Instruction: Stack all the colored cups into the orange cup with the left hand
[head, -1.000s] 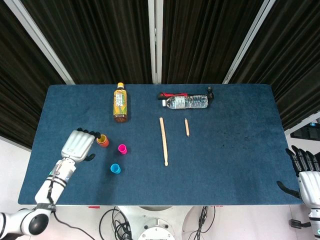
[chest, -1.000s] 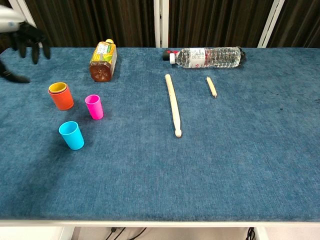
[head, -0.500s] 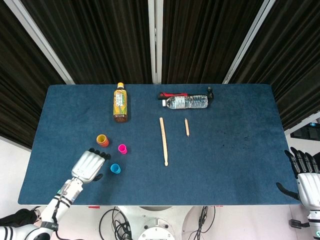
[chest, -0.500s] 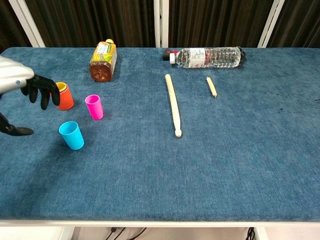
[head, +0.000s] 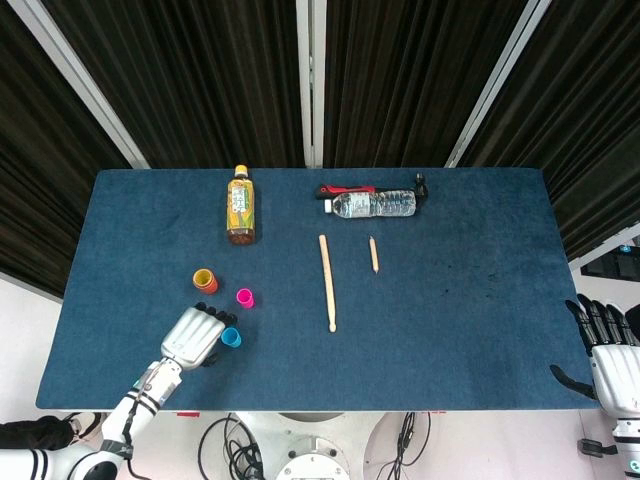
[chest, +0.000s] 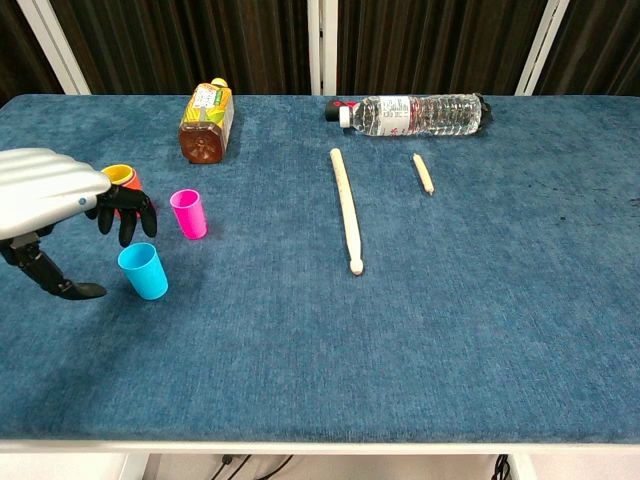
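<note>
The orange cup (head: 204, 281) (chest: 124, 186) stands upright at the table's left with a yellow cup nested inside it. A pink cup (head: 245, 297) (chest: 188, 213) stands just right of it. A blue cup (head: 231, 337) (chest: 143, 270) stands nearer the front edge. My left hand (head: 192, 335) (chest: 55, 195) hovers open just left of the blue cup, its dark fingertips spread above it and its thumb low beside it. It holds nothing. My right hand (head: 607, 351) sits open off the table's right edge, seen only in the head view.
A tea bottle (head: 240, 206) (chest: 205, 121) lies at the back left. A clear water bottle (head: 372, 204) (chest: 415, 113) lies at the back centre beside a red-and-black tool (head: 346, 189). A long wooden stick (head: 327, 282) (chest: 346, 209) and a short one (head: 373, 254) (chest: 423, 173) lie mid-table.
My left hand has left the orange cup and travelled toward the table's front, now sitting next to the blue cup. The cups have not moved.
</note>
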